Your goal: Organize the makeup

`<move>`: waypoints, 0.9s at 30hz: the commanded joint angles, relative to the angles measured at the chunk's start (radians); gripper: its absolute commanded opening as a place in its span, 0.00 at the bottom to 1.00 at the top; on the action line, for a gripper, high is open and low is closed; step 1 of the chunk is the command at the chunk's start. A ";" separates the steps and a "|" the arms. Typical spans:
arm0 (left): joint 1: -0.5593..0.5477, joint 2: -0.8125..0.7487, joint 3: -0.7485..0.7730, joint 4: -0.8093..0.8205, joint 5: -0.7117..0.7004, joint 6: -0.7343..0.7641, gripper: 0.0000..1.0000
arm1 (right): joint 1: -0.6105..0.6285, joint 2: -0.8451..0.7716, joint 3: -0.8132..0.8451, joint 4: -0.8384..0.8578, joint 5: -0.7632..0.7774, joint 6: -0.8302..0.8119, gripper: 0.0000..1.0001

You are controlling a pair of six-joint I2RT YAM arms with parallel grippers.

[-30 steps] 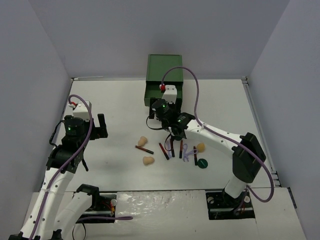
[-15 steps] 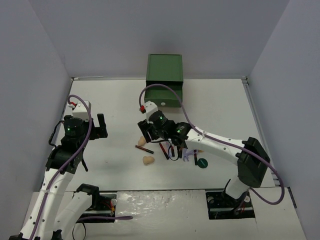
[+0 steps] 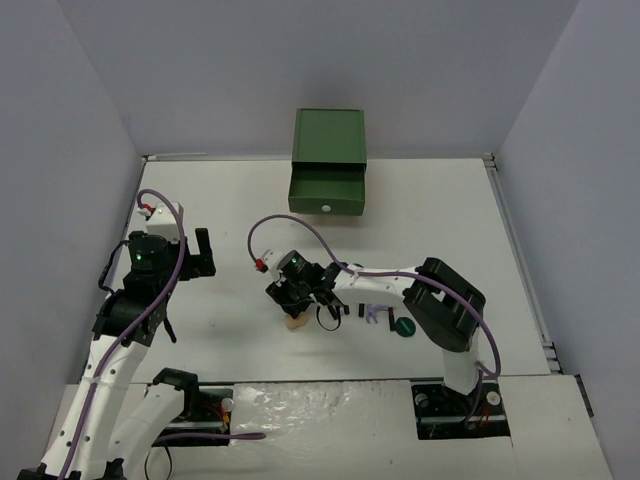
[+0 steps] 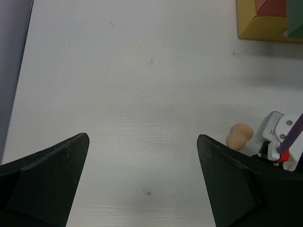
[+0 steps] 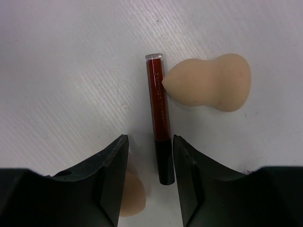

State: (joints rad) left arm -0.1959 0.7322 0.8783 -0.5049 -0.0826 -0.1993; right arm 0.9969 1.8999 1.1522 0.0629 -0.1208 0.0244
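In the right wrist view a red-and-black stick [image 5: 159, 120] lies on the table with its black cap end between my open right gripper's [image 5: 149, 139] fingers, untouched. One tan sponge [image 5: 211, 88] touches the stick's red part. A second sponge [image 5: 131, 199] shows partly under the left finger. From above, the right gripper [image 3: 291, 300] is low over these, with a tan sponge [image 3: 296, 321] just below it. Black sticks [image 3: 346, 311], lilac tools [image 3: 378, 313] and a dark green disc [image 3: 404, 325] lie to the right. My left gripper [image 3: 198, 258] is open and empty, far left.
The green drawer box [image 3: 328, 140] stands at the back with its drawer [image 3: 325, 193] pulled open. Its yellow corner [image 4: 265, 28] shows in the left wrist view, as do a sponge [image 4: 239, 136] and the right wrist. White walls enclose the table.
My right arm has swung from the open drawer towards the near left and come down over the stick and sponges. The left arm has not moved.
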 commanded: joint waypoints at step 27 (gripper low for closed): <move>0.004 0.009 0.036 0.045 0.006 -0.017 0.97 | -0.040 -0.251 0.279 -0.148 0.187 -0.319 0.00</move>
State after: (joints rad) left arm -0.1959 0.7330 0.8783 -0.5085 -0.0822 -0.1993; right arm 1.0034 1.7678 1.2944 -0.0502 -0.0424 -0.1709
